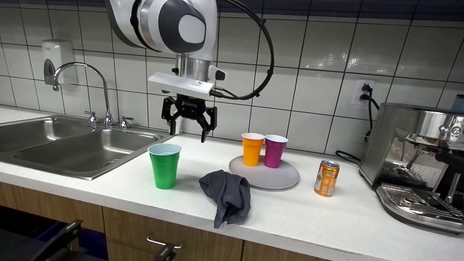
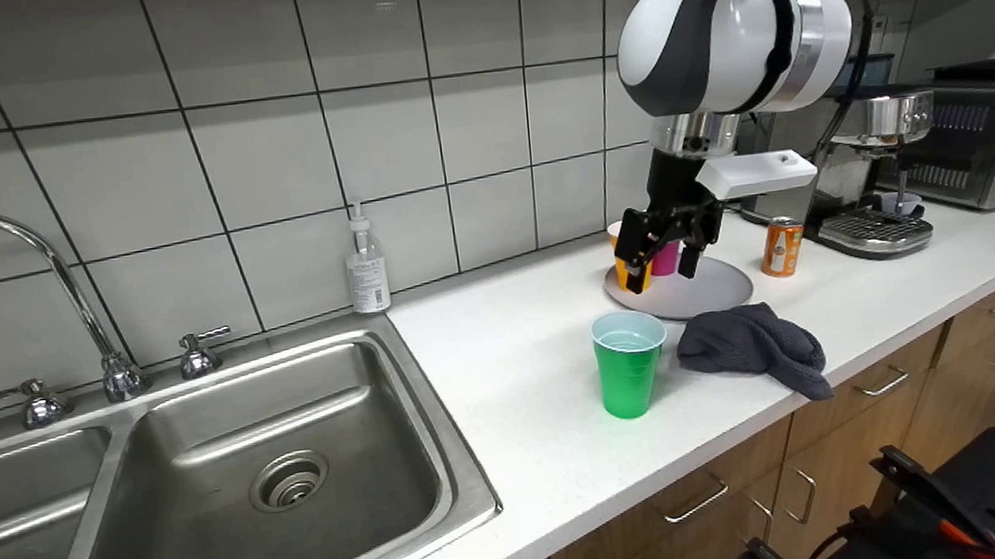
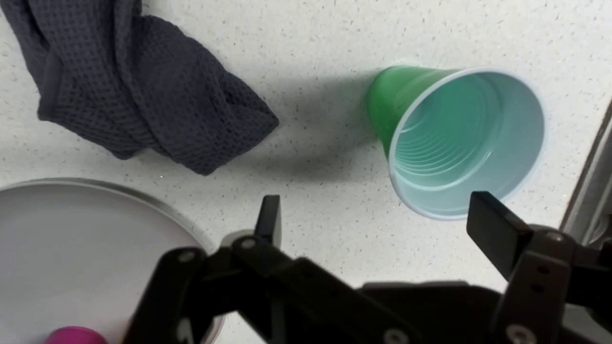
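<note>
- Closest to the camera in the wrist view, see the gripper (image 3: 375, 206), spread wide and gripping nothing, overlapping the rim of the green cup (image 3: 456, 138) along the line of sight.
- Across from that cup, note the dark cloth (image 3: 158, 91) and part of the grey plate (image 3: 71, 248).
- Could tip the light-looking cup by lowering the gripper straight from here, pressing on the rim rather than passing around it.
- In an exterior view, find the gripper hanging above the white counter (image 1: 286, 214), touching nothing, and the green cup upright between the sink (image 1: 90, 154) and the cloth.
- Behind the cloth, see the orange cup (image 1: 252, 149) and magenta cup (image 1: 275, 151) close together on the plate, with the drink can (image 1: 327, 178) nearby.
- Could topple both by swinging low over the plate and clipping one into the other.
- In an exterior view, make out the soap bottle (image 2: 367, 268) at the sink's back corner and the espresso machine (image 2: 876, 233) past the can.
- Could misjudge clearance here, with the gripper covering part of the orange cup.
</note>
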Tool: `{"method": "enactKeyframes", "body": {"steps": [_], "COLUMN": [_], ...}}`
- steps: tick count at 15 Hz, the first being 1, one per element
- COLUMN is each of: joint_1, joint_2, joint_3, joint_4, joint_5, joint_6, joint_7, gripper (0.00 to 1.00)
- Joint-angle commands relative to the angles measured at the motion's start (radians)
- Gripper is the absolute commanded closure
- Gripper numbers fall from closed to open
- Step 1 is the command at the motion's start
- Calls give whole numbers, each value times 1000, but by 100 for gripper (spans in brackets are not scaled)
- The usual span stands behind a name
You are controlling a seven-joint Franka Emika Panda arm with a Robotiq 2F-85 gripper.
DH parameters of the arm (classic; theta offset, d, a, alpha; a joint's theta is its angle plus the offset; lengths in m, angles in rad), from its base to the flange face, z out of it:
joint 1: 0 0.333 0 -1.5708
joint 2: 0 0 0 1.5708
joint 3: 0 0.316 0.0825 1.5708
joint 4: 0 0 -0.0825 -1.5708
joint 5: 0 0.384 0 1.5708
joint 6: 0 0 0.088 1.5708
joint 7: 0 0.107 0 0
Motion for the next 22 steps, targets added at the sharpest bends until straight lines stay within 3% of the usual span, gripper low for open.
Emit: {"method": "enactKeyframes", "body": {"steps": [1,22], "joint_1": [16,8], "joint_2": [-26,83], "joint_3": [-8,-7], "joint_4": [-22,23], "joint_5": [-6,-89], "joint_6": [-38,-55], "joint_7": [-29,-17], "gripper": [0,0]}}
